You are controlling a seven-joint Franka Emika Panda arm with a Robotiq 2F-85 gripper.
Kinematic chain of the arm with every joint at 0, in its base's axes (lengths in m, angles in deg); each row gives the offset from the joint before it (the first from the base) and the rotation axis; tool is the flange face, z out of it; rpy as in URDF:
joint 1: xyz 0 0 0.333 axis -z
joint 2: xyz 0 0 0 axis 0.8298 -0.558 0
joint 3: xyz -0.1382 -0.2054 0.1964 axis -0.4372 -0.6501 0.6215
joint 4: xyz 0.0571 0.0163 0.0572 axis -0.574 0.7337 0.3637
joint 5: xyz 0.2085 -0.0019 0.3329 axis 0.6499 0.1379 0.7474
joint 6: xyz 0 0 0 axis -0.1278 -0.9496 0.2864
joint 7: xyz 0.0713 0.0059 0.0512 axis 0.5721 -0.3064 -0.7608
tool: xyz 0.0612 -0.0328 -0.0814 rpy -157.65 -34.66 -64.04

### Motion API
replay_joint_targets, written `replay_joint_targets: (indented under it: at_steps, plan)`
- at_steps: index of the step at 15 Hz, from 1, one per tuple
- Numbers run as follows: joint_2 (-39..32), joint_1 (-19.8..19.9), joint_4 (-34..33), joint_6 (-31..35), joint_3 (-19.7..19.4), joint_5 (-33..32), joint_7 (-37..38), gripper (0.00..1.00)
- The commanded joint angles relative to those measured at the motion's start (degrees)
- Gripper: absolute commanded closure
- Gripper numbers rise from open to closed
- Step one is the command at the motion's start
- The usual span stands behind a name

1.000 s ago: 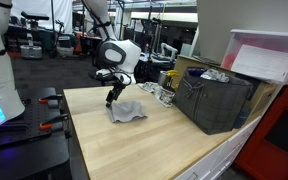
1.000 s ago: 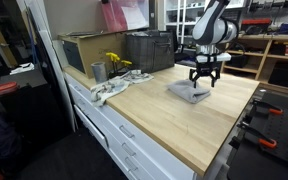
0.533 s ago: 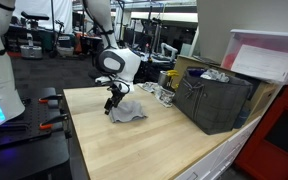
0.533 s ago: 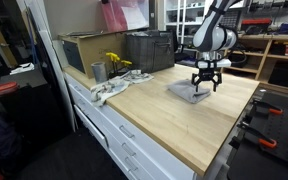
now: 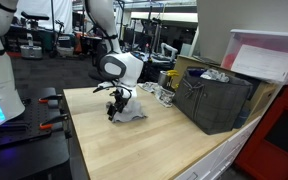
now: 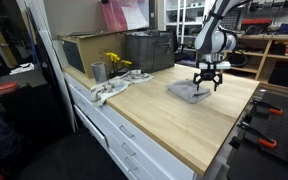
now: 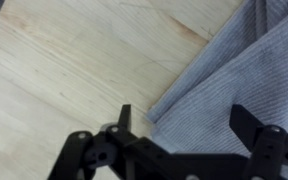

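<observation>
A grey folded cloth [image 5: 132, 111] lies on the wooden table [image 5: 134, 145]; it also shows in an exterior view [image 6: 189, 92] and in the wrist view [image 7: 239, 80]. My gripper [image 5: 115, 105] hangs just above the cloth's edge, also seen in an exterior view [image 6: 208, 84]. In the wrist view my gripper [image 7: 184, 125] is open, with one finger over the bare wood by the cloth's edge and the other over the cloth. It holds nothing.
A dark grey crate [image 5: 216, 100] stands on the table, also seen in an exterior view [image 6: 149, 50]. A metal cup [image 6: 98, 71], yellow-handled tools [image 6: 115, 62] and a white rag [image 6: 108, 90] sit near the table edge. A cardboard box [image 6: 79, 50] stands behind them.
My gripper has moved down and toward the cloth's edge over the last second. The cloth has not moved.
</observation>
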Motion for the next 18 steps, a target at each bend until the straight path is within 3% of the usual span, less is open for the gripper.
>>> replay_joint_targets:
  at_steps: [1,10,18]
  plan:
    - [-1.4,1.0,-1.3,1.3,0.0,1.7,0.1,0.28]
    - [0.5,0.5,-0.3,2.1,-0.6,1.5,0.8,0.97]
    - [6.3,-1.0,2.5,2.3,-4.2,-2.4,0.8,0.99]
